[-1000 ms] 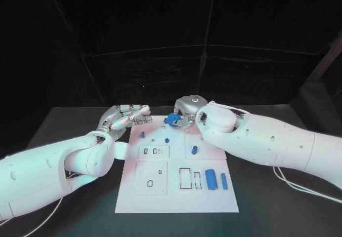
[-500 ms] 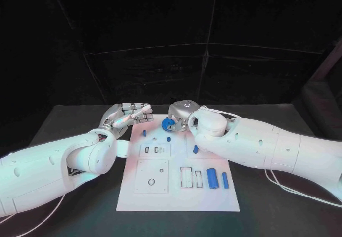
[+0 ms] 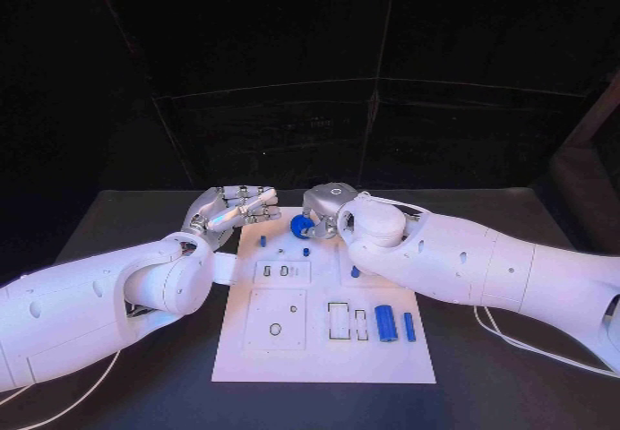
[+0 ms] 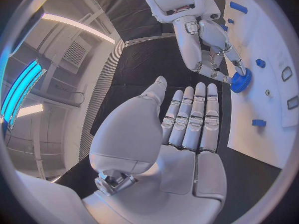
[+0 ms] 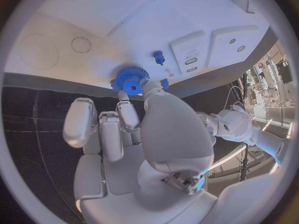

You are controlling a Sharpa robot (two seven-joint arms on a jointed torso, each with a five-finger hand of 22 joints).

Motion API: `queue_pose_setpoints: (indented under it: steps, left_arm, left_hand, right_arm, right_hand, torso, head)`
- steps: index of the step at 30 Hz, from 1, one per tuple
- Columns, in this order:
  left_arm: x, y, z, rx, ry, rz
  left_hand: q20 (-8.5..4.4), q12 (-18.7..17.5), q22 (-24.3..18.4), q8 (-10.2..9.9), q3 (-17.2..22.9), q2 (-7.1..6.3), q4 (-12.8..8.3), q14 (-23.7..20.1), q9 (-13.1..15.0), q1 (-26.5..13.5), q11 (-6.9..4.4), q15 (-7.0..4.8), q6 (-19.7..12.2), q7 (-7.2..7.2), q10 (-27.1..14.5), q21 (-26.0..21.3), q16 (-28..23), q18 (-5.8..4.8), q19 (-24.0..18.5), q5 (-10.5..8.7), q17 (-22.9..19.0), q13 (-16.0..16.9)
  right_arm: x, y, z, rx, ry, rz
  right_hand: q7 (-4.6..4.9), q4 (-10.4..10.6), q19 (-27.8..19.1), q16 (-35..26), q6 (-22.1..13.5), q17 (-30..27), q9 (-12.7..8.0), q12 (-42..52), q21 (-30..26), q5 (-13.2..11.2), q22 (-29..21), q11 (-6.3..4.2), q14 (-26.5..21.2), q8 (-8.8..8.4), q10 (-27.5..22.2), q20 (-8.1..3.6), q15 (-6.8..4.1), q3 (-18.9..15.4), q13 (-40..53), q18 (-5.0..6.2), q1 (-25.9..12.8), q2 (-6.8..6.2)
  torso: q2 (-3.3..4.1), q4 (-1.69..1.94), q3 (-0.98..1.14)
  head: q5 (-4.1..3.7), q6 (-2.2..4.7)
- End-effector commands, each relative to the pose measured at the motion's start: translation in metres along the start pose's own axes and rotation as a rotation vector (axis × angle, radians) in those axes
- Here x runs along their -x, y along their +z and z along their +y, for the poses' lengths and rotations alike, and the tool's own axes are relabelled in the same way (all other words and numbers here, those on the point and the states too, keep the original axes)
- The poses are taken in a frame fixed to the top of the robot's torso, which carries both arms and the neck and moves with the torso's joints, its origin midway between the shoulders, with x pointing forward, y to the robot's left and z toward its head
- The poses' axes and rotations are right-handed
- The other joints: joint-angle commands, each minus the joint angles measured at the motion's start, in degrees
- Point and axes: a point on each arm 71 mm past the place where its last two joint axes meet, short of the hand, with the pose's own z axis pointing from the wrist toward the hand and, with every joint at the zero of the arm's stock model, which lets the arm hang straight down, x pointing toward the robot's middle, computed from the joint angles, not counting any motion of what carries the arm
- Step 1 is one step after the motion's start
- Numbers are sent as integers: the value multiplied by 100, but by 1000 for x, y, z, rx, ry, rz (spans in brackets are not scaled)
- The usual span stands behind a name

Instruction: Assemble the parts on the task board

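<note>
left hand: the silver many-fingered left hand hovers at the far left corner of the board, fingers straight and side by side, holding nothing; the left wrist view shows its palm bare.
left margin: bare black table lies left of the board's edge, partly covered by the white left arm.
task board: the flat white rectangular task board lies mid-table, long edges running away from the robot; its near strip is bare white.
gear: the small blue toothed plastic gear is at the board's far edge, pinched by the fingertips of the right hand; in the right wrist view it is against the white surface.
right hand: the silver many-fingered right hand grips the gear, just beside the left hand, not touching.
loose parts: a blue cylinder and a thin blue bar lie near the board's right edge.
right margin: the white right arm crosses that edge.
</note>
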Motion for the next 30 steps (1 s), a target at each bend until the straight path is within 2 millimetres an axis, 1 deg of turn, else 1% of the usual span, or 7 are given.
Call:
queue_pose_setpoints:
  steps: [1, 3, 5, 7, 21, 25, 30]
  left_arm:
    - [-2, 1, -2, -8, -5, 13]
    - [-2, 1, -2, -8, -5, 13]
    - [-2, 1, -1, -8, -5, 13]
    - [-2, 1, -1, -8, -5, 13]
    - [-2, 1, -1, -7, -5, 13]
    - [-1, 1, -1, -6, -4, 11]
    - [2, 1, -2, -6, -2, 6]
  left_hand:
    - [-3, -31, 1, -22, -4, 57, -33, -28, -9, 21, 7, 11, -3, 29, 27, -21, -20, 74, -17, -6, -7, -9]
    - [-3, -36, 2, -26, -1, 67, -43, -25, -10, 26, 8, 11, -4, 30, 28, -28, -26, 75, -12, -6, -8, -9]
    - [-2, -38, 2, -27, 0, 70, -46, -24, -10, 28, 8, 11, -5, 31, 28, -29, -28, 75, -11, -6, -8, -9]
    - [-2, -38, 2, -27, 0, 70, -46, -24, -10, 28, 8, 11, -5, 31, 28, -29, -28, 75, -11, -6, -8, -9]
    - [-2, -38, 2, -27, 0, 70, -46, -24, -10, 28, 8, 11, -5, 31, 28, -29, -28, 75, -11, -6, -8, -9]
    - [-2, -38, 2, -27, 0, 70, -46, -24, -10, 28, 8, 11, -5, 31, 28, -29, -28, 75, -11, -6, -8, -9]
    - [-2, -38, 2, -27, 0, 70, -46, -24, -10, 28, 8, 11, -5, 31, 28, -29, -28, 75, -11, -6, -8, -9]
  right_arm:
    - [0, 2, 2, 7, -8, 8]
    - [-1, 3, 2, 8, -9, 10]
    - [-1, 4, 3, 9, -6, 16]
    - [-2, 5, 4, 11, -4, 20]
    - [-2, 7, 5, 7, 3, 22]
    - [0, 3, -1, 5, 20, -11]
    - [8, -9, -16, 13, 75, -109]
  right_hand:
    - [-3, 1, 45, 26, 2, 997, -4, -41, 35, -29, 3, 8, 482, -16, 29, 2, -30, 54, -8, -97, -36, -48]
    - [10, 7, 45, 27, -49, 1000, -7, -49, 35, -89, 4, 22, 482, -48, 21, 10, -19, 64, -11, -98, -73, -71]
    - [29, 121, 47, 26, -146, 999, -5, -50, 40, -744, 15, 49, 481, -107, 20, 35, 7, -8, -9, -102, -302, -120]
    - [51, 217, 45, 24, -209, 998, -5, -50, 42, -965, 18, 73, 481, -147, 15, 51, 26, -109, -7, -100, -474, -174]
    - [84, 388, 39, 22, -277, 1000, 3, -57, 45, -983, 23, 107, 480, -204, -14, 86, 58, -308, 2, -99, -668, -220]
    - [95, 444, 37, 23, -297, 1005, 6, -40, 47, -842, 24, 118, 481, -225, -10, 98, 69, -453, 26, -99, -806, -187]
    - [101, 429, 48, 22, -308, 1005, 9, -20, 63, -649, 49, 123, 481, -242, 2, 104, 75, -547, 53, -102, -821, -111]
  torso:
    - [2, -5, 1]
    - [0, -4, 0]
    - [-1, -3, -2]
    - [0, -3, -1]
    - [-1, -6, -1]
    - [-3, -15, 9]
    - [-4, -29, 8]
  head:
    - [4, 4]
    - [5, -2]
    - [2, -5]
    - [3, -4]
    - [11, -12]
    - [31, -10]
    - [30, 12]
